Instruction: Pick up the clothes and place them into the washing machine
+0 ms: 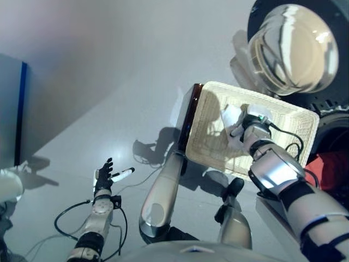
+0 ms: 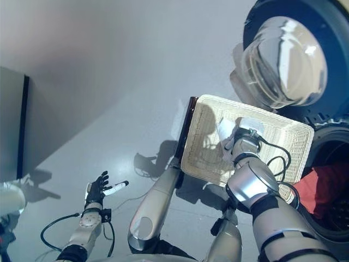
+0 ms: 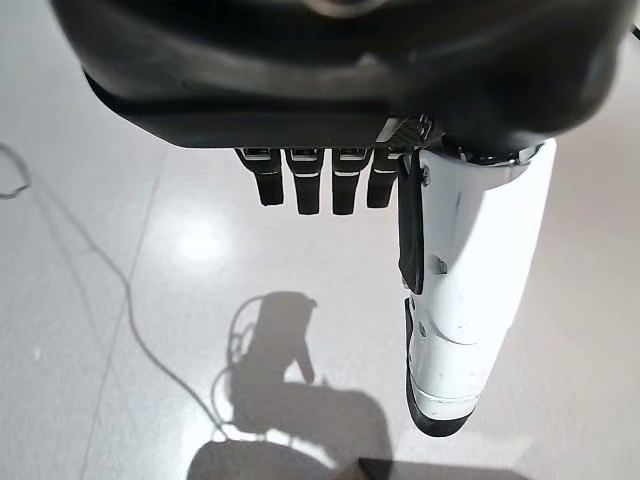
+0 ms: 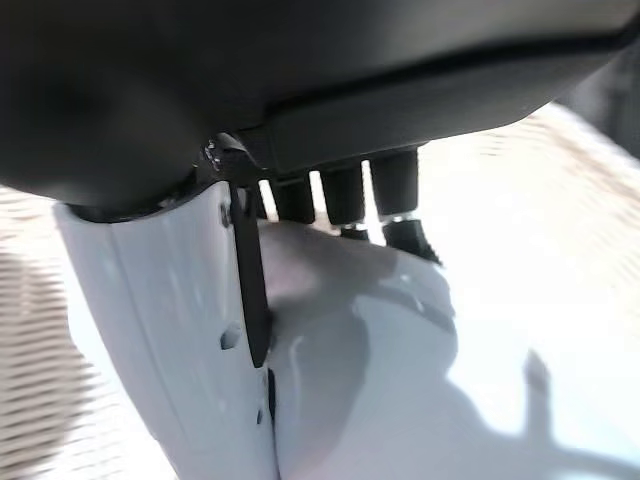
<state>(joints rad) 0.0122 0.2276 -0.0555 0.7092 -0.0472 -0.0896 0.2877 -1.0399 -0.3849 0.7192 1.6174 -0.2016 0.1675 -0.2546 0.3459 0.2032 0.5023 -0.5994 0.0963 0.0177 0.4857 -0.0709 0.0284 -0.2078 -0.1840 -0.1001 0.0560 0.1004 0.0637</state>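
A white cloth lies in the shallow wicker basket, which rests on a low dark brown box beside the washing machine. My right hand is down in the basket on the cloth. In the right wrist view its fingers and white-covered thumb close on the white cloth. A red garment lies in the machine's drum. My left hand hangs open and empty over the grey floor at the lower left, its fingers straight.
The machine's round glass door stands open above the basket. A dark panel with a blue edge stands at the far left. A white object sits at the left edge.
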